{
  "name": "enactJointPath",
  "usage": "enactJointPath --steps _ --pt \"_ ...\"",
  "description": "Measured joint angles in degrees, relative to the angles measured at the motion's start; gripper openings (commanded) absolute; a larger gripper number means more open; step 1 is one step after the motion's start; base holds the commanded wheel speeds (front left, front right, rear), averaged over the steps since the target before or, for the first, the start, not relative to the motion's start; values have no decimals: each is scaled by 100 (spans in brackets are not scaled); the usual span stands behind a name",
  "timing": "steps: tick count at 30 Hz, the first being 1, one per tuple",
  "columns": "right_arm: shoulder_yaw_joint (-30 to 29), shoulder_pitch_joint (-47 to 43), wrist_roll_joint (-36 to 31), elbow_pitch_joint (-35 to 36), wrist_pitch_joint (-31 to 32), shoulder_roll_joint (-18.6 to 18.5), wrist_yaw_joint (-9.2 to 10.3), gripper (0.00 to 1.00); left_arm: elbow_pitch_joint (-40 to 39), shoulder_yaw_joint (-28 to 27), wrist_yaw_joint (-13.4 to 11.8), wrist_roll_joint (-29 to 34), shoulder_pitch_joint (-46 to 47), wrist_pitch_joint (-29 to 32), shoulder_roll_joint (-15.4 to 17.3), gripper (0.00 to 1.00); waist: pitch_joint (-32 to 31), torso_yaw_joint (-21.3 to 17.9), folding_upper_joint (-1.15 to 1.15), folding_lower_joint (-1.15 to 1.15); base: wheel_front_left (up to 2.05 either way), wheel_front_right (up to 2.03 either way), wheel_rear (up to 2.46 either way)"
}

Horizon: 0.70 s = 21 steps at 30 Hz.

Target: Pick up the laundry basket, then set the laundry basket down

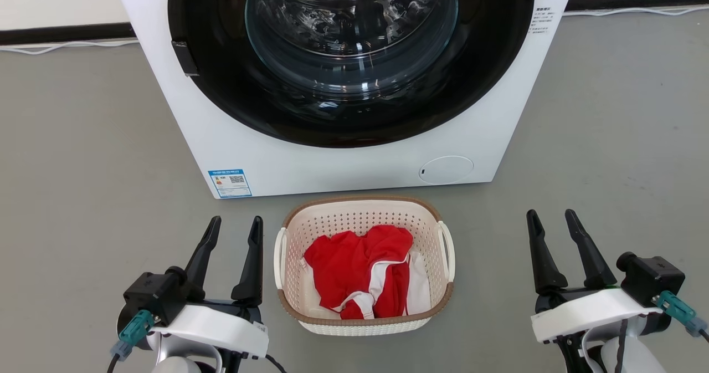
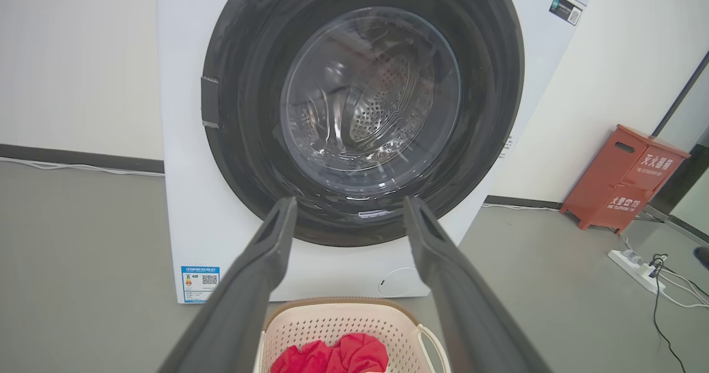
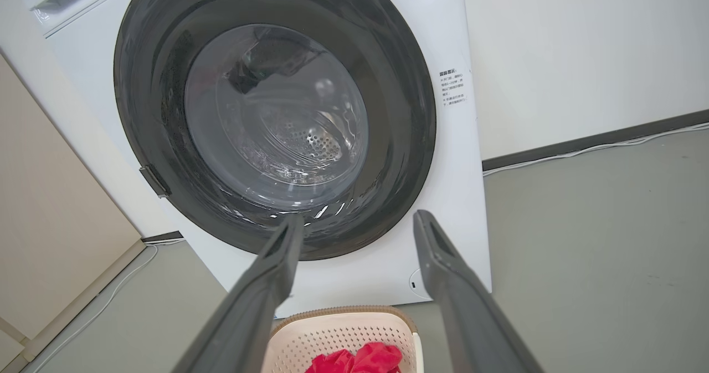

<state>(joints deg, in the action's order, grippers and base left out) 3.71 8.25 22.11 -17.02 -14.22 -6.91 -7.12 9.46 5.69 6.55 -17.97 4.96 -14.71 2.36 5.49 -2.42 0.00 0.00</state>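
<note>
The laundry basket (image 1: 363, 218), cream-white and perforated with a brown woven-look rim and white loop handles, sits on the grey floor just in front of the washing machine. Red and white clothes (image 1: 363, 276) lie inside it. My left gripper (image 1: 235, 223) hangs open to the basket's left, close to its left handle (image 1: 279, 254) but apart from it. My right gripper (image 1: 551, 218) is open well to the right of the right handle (image 1: 447, 248). Both wrist views catch the basket at the bottom edge, between the fingers: basket (image 2: 338, 326), basket (image 3: 343, 328).
A white front-loading washing machine (image 1: 354, 162) with a shut dark round door stands right behind the basket. An orange-red cabinet (image 2: 623, 179) and a power strip with cables (image 2: 637, 265) lie off to the right. Cables run along the skirting.
</note>
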Motion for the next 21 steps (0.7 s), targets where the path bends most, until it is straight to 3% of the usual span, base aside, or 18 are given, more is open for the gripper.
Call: enactJointPath --steps 12,13,21 --pt "-75 -1 -43 41 0 43 0 100 37 13 0 -21 -8 0 0 100 -13 19 0 0 0 0 0" --pt "-88 -1 -43 41 0 45 0 0 47 25 0 -36 -9 0 0 0 -9 20 0 0 0 0 0" --pt "-32 -331 -9 -441 14 175 5 0 600 32 1 -56 -359 10 -38 0 -11 23 0 0 0 0 0"
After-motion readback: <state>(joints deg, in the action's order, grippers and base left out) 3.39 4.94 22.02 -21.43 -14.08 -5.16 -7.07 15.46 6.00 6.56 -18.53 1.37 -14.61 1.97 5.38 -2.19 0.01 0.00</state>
